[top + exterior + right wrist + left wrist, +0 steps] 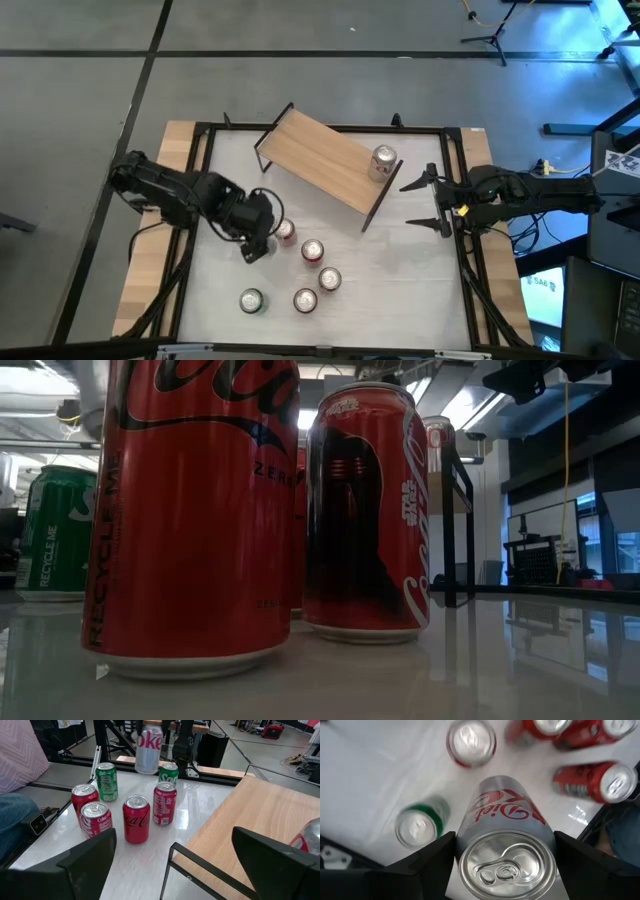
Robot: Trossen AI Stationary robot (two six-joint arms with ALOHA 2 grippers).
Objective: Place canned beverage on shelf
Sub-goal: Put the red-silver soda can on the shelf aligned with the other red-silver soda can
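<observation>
White table (400,270) carries the shelf (325,160), one can (383,160) on it. Left gripper (256,232) grips a silver can (506,840). Right gripper (428,200) waits beside the shelf, jaws apart, empty.

I'm looking at two matte-black jointed arms, chunky at the joints. My left claw (506,865) shows broad, flat, angular black fingers (427,865). My right claw (428,200) has slim pointed black prongs, a yellow patch just behind them, dark cables trailing.
</observation>
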